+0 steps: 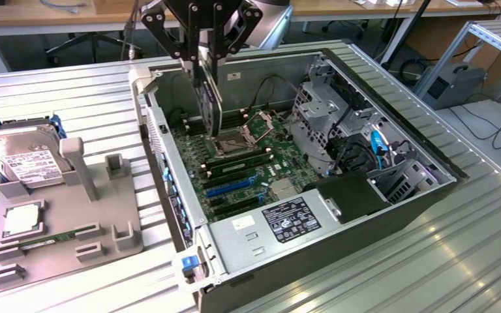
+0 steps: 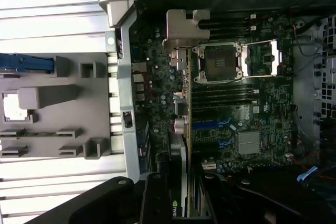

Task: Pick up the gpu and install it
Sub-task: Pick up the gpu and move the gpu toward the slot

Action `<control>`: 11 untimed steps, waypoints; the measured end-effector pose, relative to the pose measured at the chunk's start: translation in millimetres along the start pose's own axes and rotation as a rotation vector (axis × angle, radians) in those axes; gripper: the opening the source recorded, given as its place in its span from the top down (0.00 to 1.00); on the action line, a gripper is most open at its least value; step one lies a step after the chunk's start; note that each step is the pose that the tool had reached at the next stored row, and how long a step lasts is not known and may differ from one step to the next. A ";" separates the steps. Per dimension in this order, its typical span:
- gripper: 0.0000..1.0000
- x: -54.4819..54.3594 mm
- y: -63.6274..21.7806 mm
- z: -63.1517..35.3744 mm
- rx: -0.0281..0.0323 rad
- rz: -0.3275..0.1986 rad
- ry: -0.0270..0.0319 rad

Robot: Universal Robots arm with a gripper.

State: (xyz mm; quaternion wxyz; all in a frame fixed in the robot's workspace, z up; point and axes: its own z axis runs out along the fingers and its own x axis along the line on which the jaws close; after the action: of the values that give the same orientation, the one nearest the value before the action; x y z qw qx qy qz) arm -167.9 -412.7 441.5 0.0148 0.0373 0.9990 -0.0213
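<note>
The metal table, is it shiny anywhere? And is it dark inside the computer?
In the exterior view, pale glare streaks lie on the metal table beside the computer case. In the wrist view, the table looks washed-out white, while the motherboard is dim.

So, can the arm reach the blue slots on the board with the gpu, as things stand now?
Probably yes. The fingers hold the gpu upright over the open case, and nothing lies across the blue slots. The drive cage stands aside, toward the exterior view's right.
</note>
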 end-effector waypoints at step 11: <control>0.73 -9.8 0.7 0.3 0.0014 0.000 -0.0001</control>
State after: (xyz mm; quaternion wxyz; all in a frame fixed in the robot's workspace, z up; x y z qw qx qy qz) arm -158.1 -412.7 441.5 0.0148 0.0373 0.9990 -0.0220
